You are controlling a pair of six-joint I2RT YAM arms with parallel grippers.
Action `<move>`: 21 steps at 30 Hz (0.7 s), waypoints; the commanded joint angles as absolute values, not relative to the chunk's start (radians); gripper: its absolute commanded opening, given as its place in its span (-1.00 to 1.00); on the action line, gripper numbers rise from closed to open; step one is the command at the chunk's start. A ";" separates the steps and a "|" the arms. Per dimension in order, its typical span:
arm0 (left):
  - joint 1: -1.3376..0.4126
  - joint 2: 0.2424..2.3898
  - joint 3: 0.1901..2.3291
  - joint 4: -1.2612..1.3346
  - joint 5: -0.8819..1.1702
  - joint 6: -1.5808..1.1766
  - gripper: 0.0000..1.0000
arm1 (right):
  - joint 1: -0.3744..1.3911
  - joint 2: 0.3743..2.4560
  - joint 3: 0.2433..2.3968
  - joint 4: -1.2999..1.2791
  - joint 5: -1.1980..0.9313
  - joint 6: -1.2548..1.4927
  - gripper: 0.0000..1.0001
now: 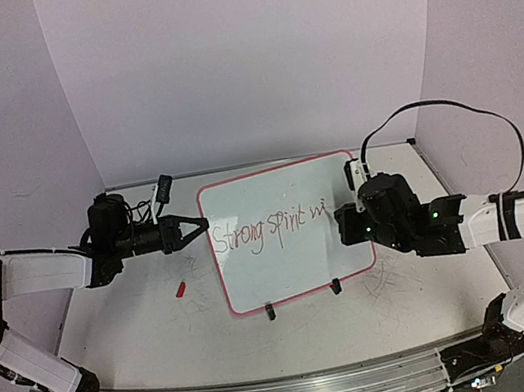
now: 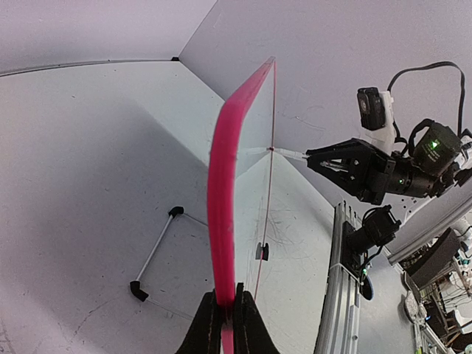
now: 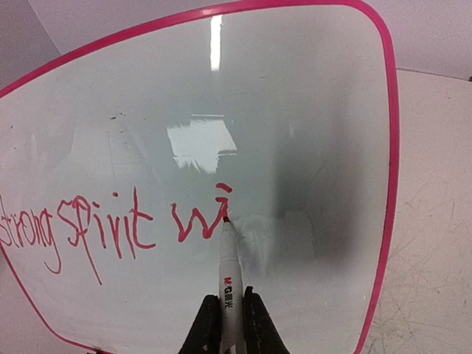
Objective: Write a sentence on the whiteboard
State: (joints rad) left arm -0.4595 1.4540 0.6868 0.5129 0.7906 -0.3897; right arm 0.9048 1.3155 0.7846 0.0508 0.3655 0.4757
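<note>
- board (image 1: 294, 263) stands on the table (image 1: 143, 329) between the two arms, propped on two little black feet (image 1: 269, 309) along its near edge
- left gripper (image 1: 204, 224) is clamped shut on the board's left rim; in the left wrist view its fingers (image 2: 212, 321) pinch the pink edge (image 2: 221, 206), which shows nearly edge-on and blurry, so you can't read anything there
- right gripper (image 1: 343, 220) is closed around a marker (image 3: 228, 269), with the tip touching the board surface (image 3: 310, 110)
- sentence (image 1: 270, 227) is red handwriting that reads "Strong spirit wi", running from the left side to roughly the middle-right of the board
- in the right wrist view the writing (image 3: 110, 228) runs off the left edge of the frame, so the first letter is cut off, and the marker tip sits right at the bottom of the "i"
- from the top camera the marker itself is pretty much hidden under the right wrist, can't really pick it out
- small red thing (image 1: 180, 290) lies on the table left of the board, apart from it, too tiny to say what it is
- glare patches on the board in the right wrist view, plus a dark shadow right of the marker
</note>
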 commanded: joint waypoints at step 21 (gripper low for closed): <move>-0.481 1.458 0.714 0.468 0.788 -0.347 -1.00 | 0.884 1.261 0.838 0.041 0.409 0.427 -1.00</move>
